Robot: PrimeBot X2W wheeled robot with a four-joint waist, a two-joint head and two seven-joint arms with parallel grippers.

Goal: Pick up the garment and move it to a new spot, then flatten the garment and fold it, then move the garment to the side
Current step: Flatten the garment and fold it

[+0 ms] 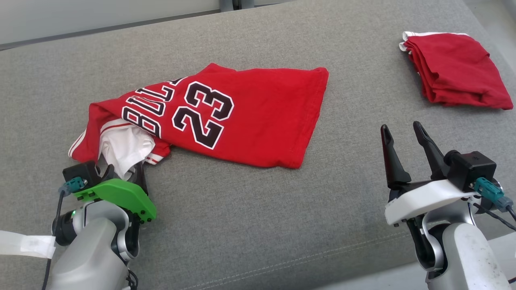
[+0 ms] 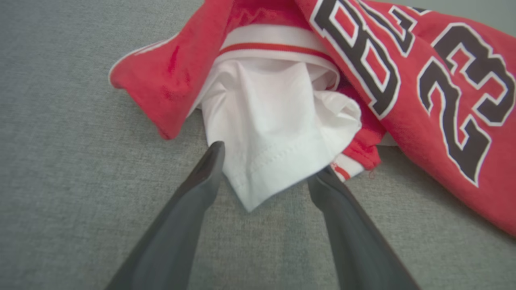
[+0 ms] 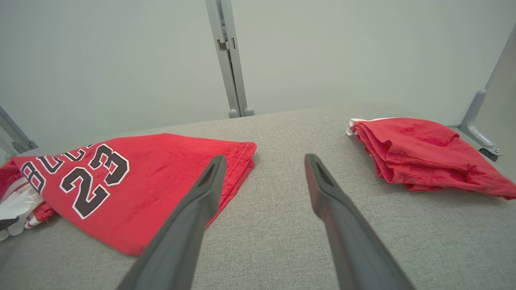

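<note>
Head view: red jersey (image 1: 250, 117) marked 23, rumpled, lying mid-left on grey upholstered surface (image 1: 258, 225). Left gripper (image 2: 270, 159) spread wide, white sleeve (image 2: 278, 121) tip between fingers, unclamped. Right gripper (image 1: 401, 127) wide open, empty, apart from jersey. Folded red garment (image 1: 455, 76) far right.

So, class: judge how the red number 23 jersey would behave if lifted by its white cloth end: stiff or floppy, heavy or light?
Probably floppy: the jersey lies creased, its white inner layer bunched out. Likely light, being thin cloth. Lifted at one point by the open left gripper, it would probably hang and drag across the grey cushion, unfolding.
</note>
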